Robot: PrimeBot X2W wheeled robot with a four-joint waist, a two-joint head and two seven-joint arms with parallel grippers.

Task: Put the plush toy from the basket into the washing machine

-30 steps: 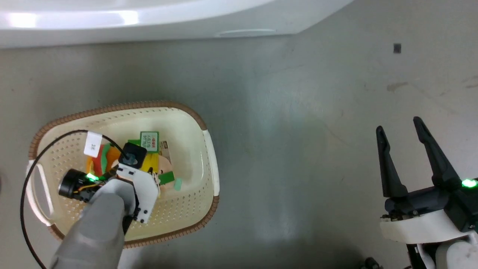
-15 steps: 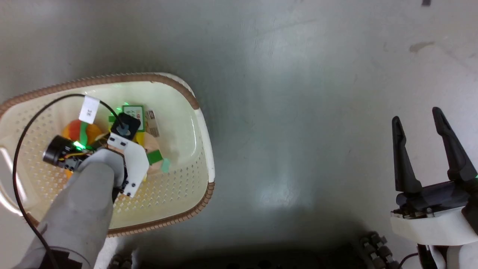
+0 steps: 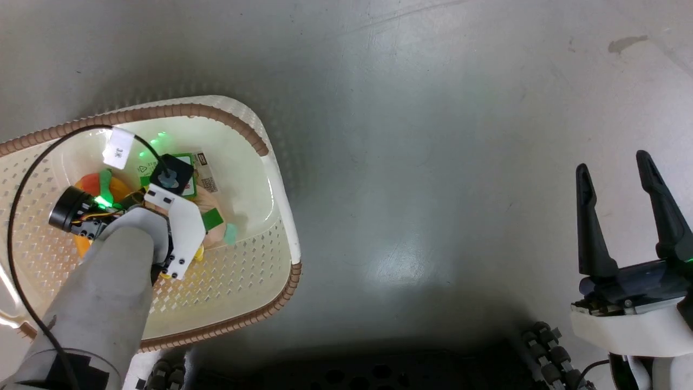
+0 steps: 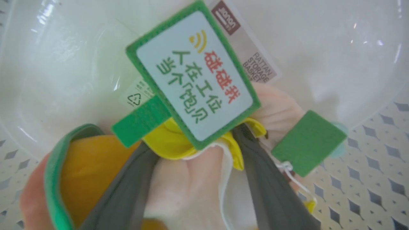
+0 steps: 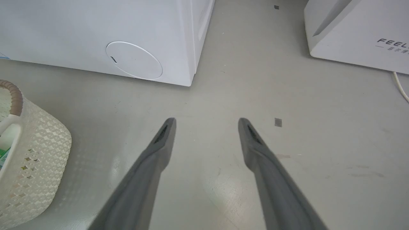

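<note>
The cream basket (image 3: 281, 216) with its brown rim stands on the floor at the left; its corner also shows in the right wrist view (image 5: 38, 153). Inside lies the plush toy (image 4: 188, 191), with orange, green, yellow and peach parts and a green-white tag (image 4: 195, 76). My left gripper (image 4: 195, 140) reaches straight down into the basket and stands open. One finger (image 4: 127, 185) lies on each side of the toy's peach part, tips hidden under the tag. In the head view the left wrist covers most of the toy (image 3: 86, 187). My right gripper (image 3: 614, 179) hangs open and empty over bare floor at the right.
The right wrist view shows a white cabinet (image 5: 96, 35) with a round flap low on its front, beyond the basket; no porthole is in view. A second white appliance (image 5: 361, 28) with grey lettering stands at the far right. My own dark base (image 3: 352, 374) lines the bottom edge.
The head camera has tipped down, so the white appliance edge has left the top and the basket has slid left. My left gripper stays over the toy. The right gripper is still open.
</note>
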